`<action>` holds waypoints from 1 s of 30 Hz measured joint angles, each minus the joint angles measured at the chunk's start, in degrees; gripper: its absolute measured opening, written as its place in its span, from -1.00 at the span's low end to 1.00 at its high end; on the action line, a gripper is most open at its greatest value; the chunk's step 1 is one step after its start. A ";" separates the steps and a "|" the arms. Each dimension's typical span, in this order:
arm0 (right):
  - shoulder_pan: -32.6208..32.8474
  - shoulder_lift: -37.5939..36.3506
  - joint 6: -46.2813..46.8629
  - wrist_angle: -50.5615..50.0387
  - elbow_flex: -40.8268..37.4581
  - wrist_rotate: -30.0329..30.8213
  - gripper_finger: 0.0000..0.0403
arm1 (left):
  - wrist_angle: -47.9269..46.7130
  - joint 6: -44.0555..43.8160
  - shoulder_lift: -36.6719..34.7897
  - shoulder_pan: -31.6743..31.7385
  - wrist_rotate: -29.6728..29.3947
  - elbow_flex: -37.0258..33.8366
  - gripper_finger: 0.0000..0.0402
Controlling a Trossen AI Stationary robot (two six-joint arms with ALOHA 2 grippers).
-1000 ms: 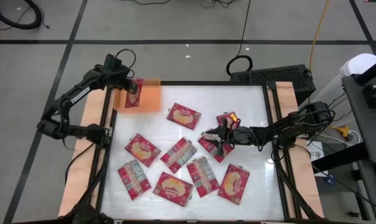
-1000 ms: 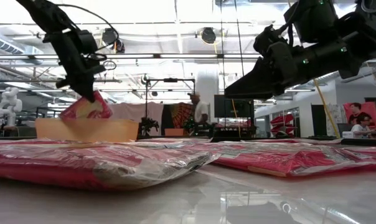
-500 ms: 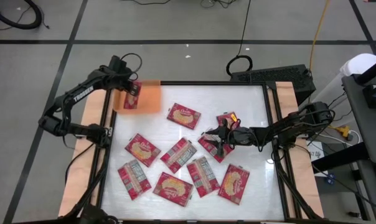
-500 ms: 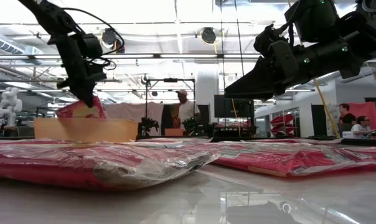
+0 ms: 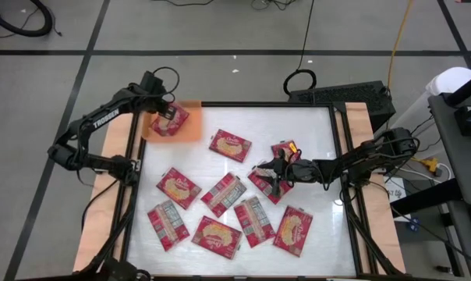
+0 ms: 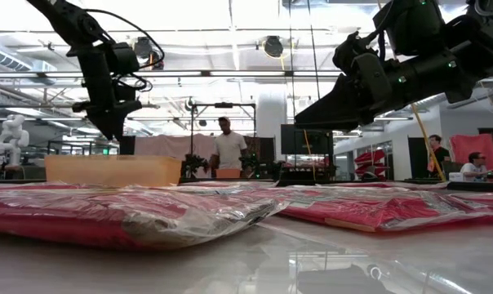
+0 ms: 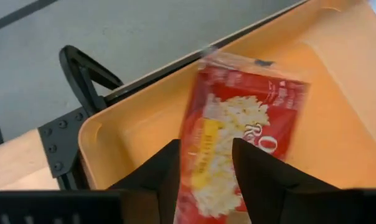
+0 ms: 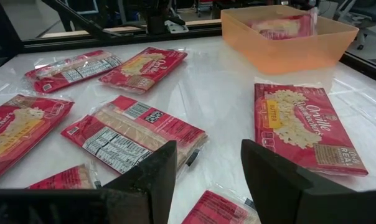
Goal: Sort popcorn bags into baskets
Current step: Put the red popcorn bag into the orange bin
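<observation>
High view: left gripper [image 5: 162, 110] sits over the orange basket [image 5: 190, 131] at the table's far-left corner. One popcorn bag [image 5: 171, 119] lies flat inside the basket, right under the fingertips. Left wrist view confirms it: fingers [image 7: 160, 177] stand apart with a gap between them, the bag [image 7: 238, 140] is below and in front of them, not pinched, resting on the basket floor [image 7: 325, 118] at a slant. Low view shows the left gripper [image 6: 110, 122] hanging just above the basket rim [image 6: 113, 170], nothing in the jaws.

Right gripper [image 5: 274, 173] hovers mid-table, right of centre, over the loose bags. Its fingers [image 8: 154, 171] are spread moderately, empty. A label-side-up bag [image 8: 135, 134] lies just ahead of them, a picture-side-up bag [image 8: 303, 127] beside it, both flat on the white table [image 5: 313, 133].

Eight or so bags [image 5: 220, 234] are scattered on the near half of the table, well apart from the basket. A person [image 6: 228, 149] stands in the room behind.
</observation>
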 joint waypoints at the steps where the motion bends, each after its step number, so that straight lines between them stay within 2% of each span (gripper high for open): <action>1: 0.00 -0.02 0.11 0.03 0.00 0.00 -0.14 | 0.30 -0.34 0.00 -0.43 -0.55 0.00 -0.24; 6: 0.00 0.01 -0.07 0.70 0.02 0.00 -0.14 | 1.36 1.88 0.00 -5.55 1.39 0.00 -0.29; 13: -0.02 0.01 -0.13 2.73 0.04 0.24 -0.14 | 8.43 3.87 4.13 -16.26 0.02 0.00 -0.52; 17: -0.02 0.01 1.29 2.57 0.04 0.24 -0.14 | 8.08 2.18 9.73 -17.05 -0.14 -0.04 -0.64; 20: 0.12 0.01 2.25 2.44 0.04 0.20 -0.14 | 7.65 0.69 13.34 -15.54 -0.51 -0.04 -0.66; 24: 0.26 0.01 1.81 2.03 0.04 0.15 -0.14 | 7.54 2.37 16.30 -13.90 -0.30 -0.06 -0.51; 30: 0.25 0.01 -0.77 2.05 0.04 0.35 -0.14 | 9.62 5.26 16.44 -15.06 -0.07 -0.07 -0.02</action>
